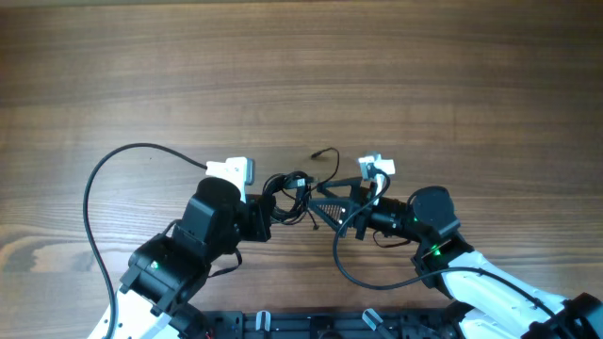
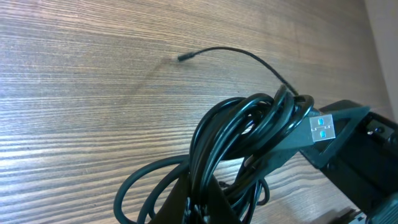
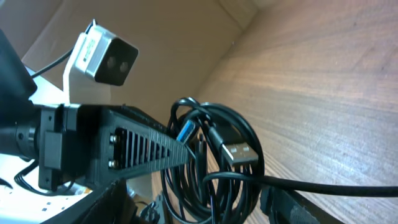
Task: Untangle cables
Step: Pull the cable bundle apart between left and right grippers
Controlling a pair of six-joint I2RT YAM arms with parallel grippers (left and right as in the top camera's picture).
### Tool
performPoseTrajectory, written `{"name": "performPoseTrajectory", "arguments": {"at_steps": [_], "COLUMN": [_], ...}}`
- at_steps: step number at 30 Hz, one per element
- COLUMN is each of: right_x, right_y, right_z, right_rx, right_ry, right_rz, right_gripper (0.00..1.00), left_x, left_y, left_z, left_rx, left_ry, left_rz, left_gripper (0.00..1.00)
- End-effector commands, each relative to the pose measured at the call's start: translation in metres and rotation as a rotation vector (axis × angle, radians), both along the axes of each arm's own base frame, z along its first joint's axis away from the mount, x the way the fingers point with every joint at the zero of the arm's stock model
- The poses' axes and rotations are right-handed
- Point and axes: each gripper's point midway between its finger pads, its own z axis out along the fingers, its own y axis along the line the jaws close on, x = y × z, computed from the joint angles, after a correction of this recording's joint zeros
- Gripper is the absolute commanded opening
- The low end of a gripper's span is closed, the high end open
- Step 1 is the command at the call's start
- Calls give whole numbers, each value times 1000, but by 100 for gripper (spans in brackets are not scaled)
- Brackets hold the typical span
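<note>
Plain wooden worktop [image 1: 301, 66] all round, crowded only near the robot's side. Out from the left arm, a thick black arm lead [image 1: 91, 193] in a wide loop. Under the right arm, a second thick lead [image 1: 344, 254] curled close by the wrist. A white camera block [image 1: 231, 169] riding on the left wrist, just beside the bundle. Nothing in front of the bundle but the two claws themselves, closing in from either side.

Between them, the cables [image 1: 294, 188]: a tight coil of thin black wire, long axis running left to right from one claw to the other. Left claw [image 1: 270, 207] clenched on the coil's near end, the loops rising straight out of its fingers in the left wrist view. Right claw [image 1: 318, 200] up against the other end, fingers either side of the coil's edge. Cannot tell whether pressing or slack. Silver plug [image 2: 322, 127] lying at that claw's tip. One free tail [image 2: 249, 56] arching out of the coil toward the far side, small end pointing to the robot's left.
</note>
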Motion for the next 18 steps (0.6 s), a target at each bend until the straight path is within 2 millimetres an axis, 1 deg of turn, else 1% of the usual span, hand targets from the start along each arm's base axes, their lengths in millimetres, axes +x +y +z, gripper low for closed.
{"name": "performPoseTrajectory", "arguments": {"at_steps": [1,3,4,7,9,11,12,13,14,18], "right_x": [6,8,9,11,5,-7,-9,-6,-1,17], "right_y": [0,-1,-2,-5,-2,2,2,2,0,-7], "right_z": [4,4,4,-1,1,7,9,9,9,8], "right_rx": [5,5,4,12,29,48,50,50,42,31], "right_ry": [-17,-16,-10,54,84,85,69,64,42,12], "right_rz": [-29,-34,-41,-49,-11,63,76,59,24,-84], "right_gripper": [70,70,70,74,76,76,76,77,77,77], "left_x": [6,10,14,29,34,40,42,42,40,31], "left_y": [2,9,18,52,63,60,49,42,29,-1], "left_z": [4,0,-3,-5,-1,6,11,12,15,22], "left_rx": [31,69,98,152,149,137,149,155,150,67], "left_ry": [-29,-32,-34,-43,-64,-101,-139,-155,-177,-187], "left_rz": [-6,31,78,334,425,417,322,261,161,-14], "left_gripper": [4,4,4,4,4,4,4,4,4,4]}}
